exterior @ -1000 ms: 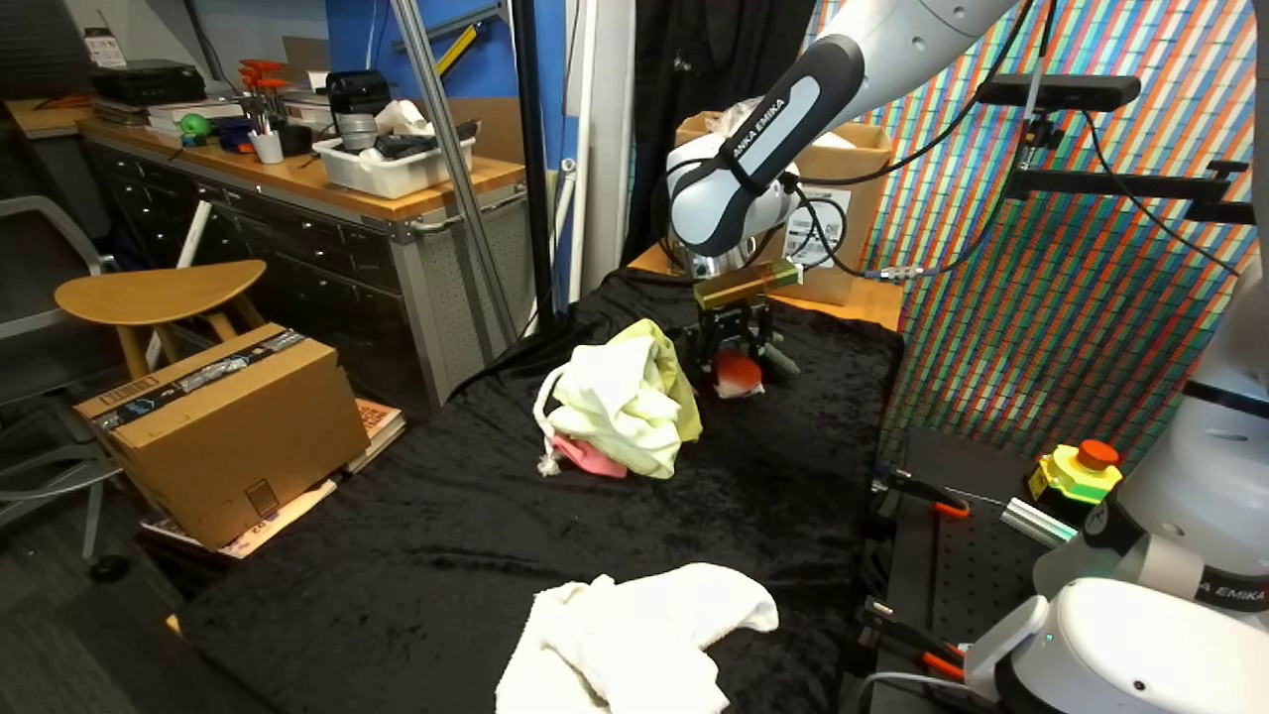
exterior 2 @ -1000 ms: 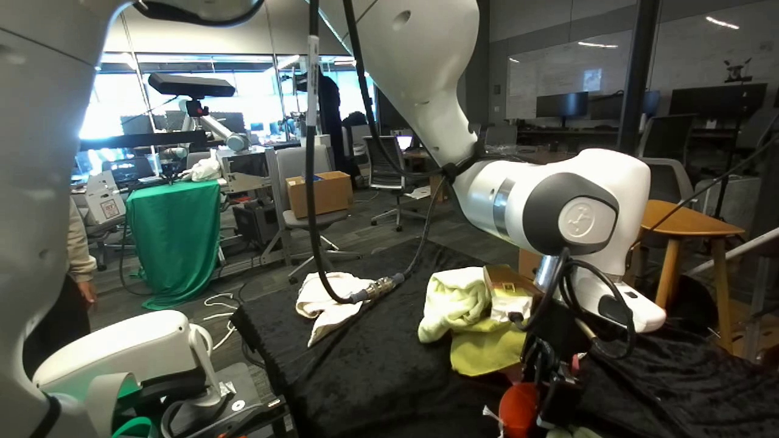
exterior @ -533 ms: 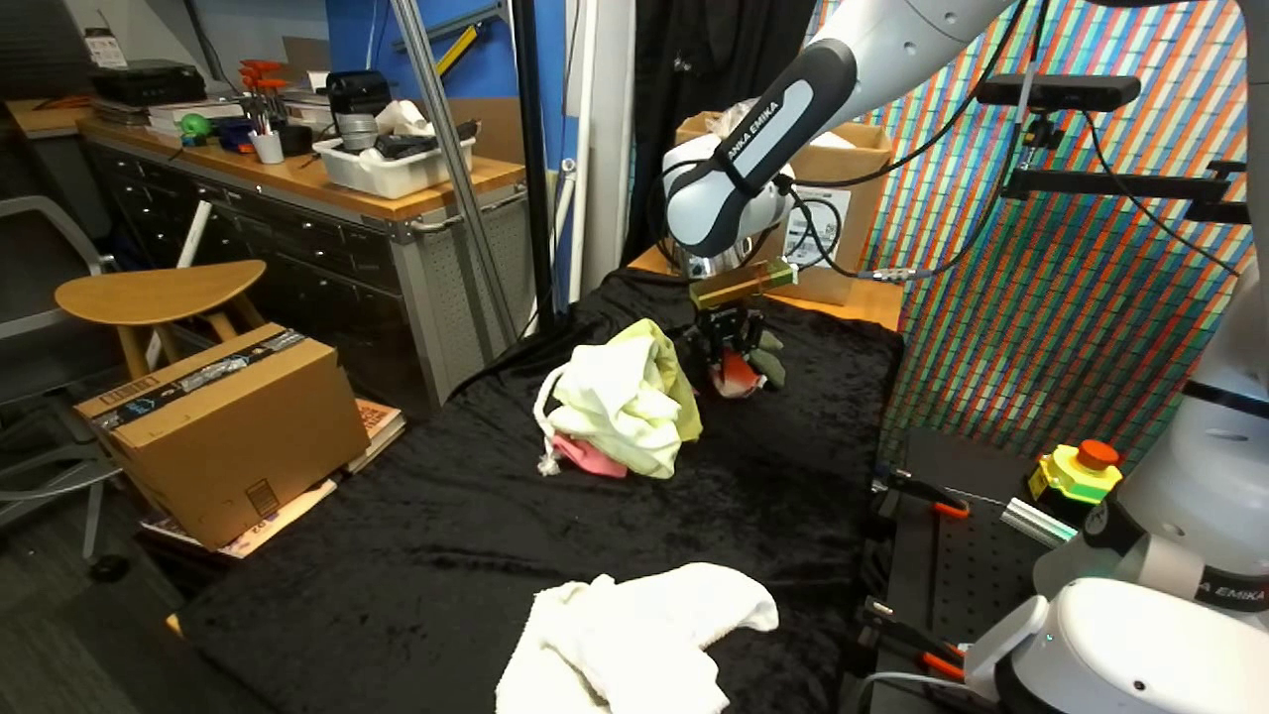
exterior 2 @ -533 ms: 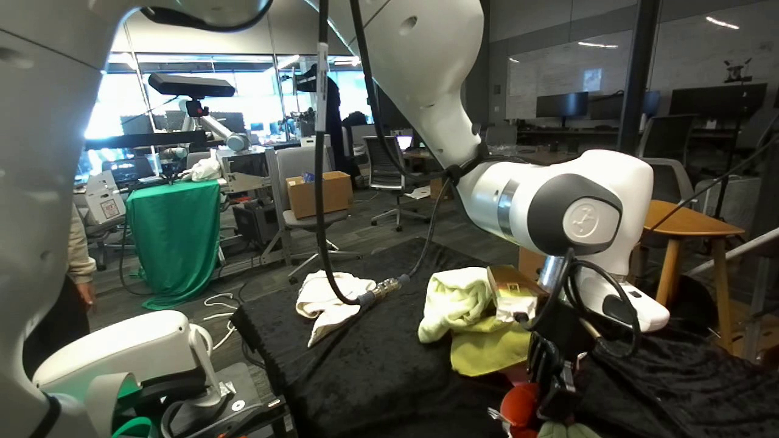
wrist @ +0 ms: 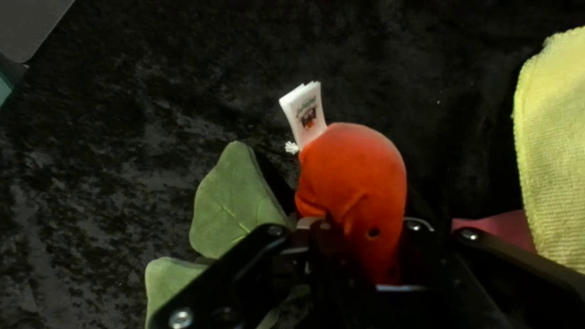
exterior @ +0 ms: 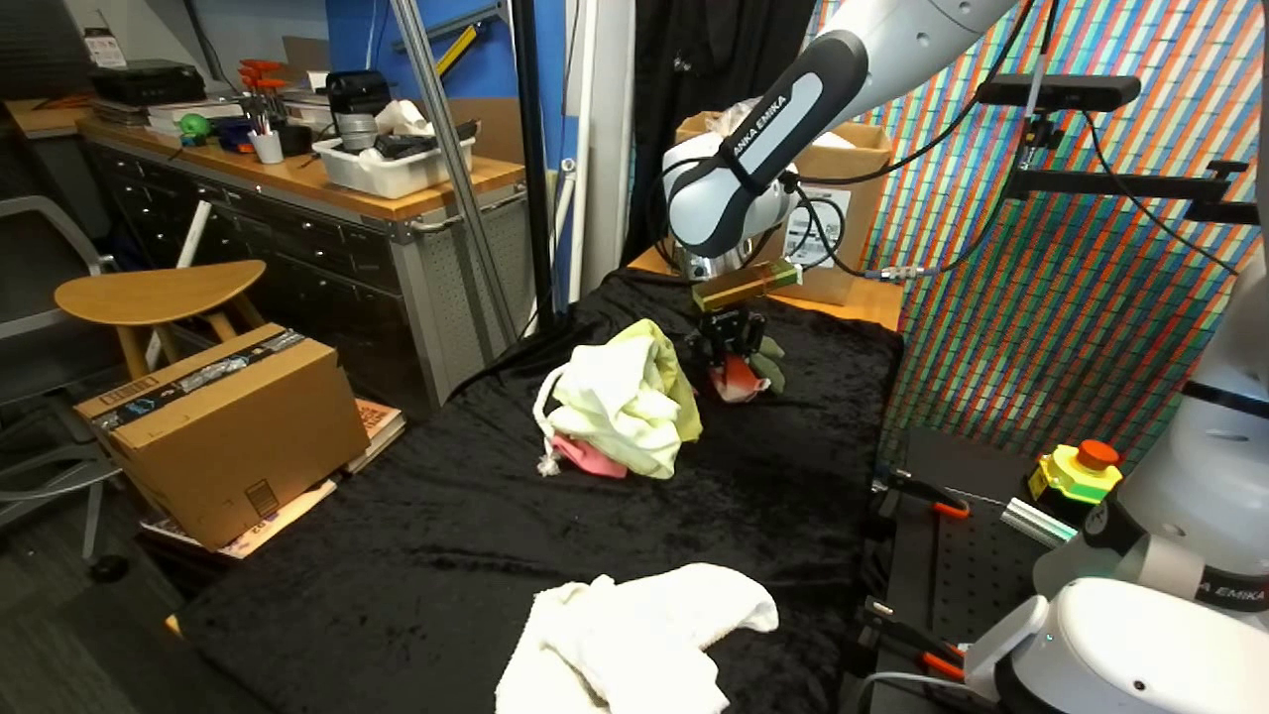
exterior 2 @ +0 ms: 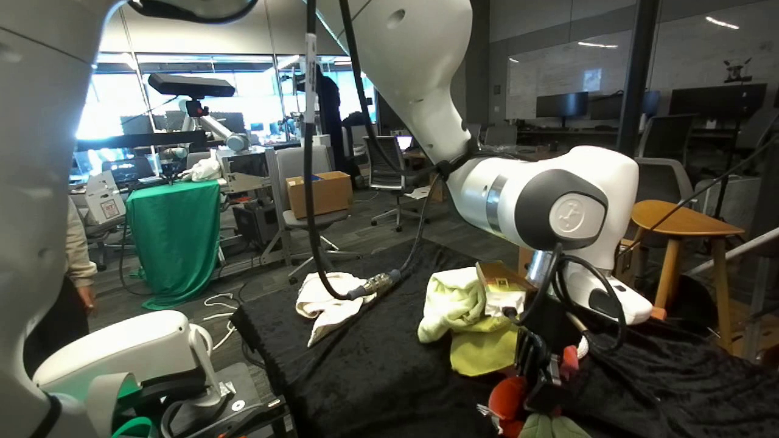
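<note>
Red-orange plush toy [wrist: 354, 173], green fabric leaves [wrist: 233, 205] beside it, clasped in the hand [wrist: 363, 224]; in an exterior view, toward the far end of the black-draped surface [exterior: 426, 555], right of yellow-green cloths [exterior: 620, 407].

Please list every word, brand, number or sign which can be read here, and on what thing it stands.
"ANKA EMIKA": robot arm, start not visible.
"A EMIKA": robot base, start not visible.
Wordless logo: arm joint.
Too small or blurred: white tag on orange toy; label on the cardboard box behind the arm; tape on another box; books under it; white carton.
No number reads clearly.
</note>
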`<action>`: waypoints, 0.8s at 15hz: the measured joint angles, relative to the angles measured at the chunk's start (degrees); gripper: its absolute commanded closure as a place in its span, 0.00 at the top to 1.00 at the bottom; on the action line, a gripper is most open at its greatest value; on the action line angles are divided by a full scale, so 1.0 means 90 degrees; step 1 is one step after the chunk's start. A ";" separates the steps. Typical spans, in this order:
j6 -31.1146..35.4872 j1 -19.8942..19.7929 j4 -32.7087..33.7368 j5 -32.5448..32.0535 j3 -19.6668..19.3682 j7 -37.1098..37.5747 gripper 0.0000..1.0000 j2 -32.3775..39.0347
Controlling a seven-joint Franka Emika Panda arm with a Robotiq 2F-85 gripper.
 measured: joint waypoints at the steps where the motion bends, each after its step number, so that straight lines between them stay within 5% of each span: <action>1: 0.0019 0.0043 -0.0101 -0.0001 0.0031 -0.0038 0.10 -0.0094; 12: 0.0205 0.0801 -0.0837 -0.0350 0.0784 -0.0158 0.10 -0.1319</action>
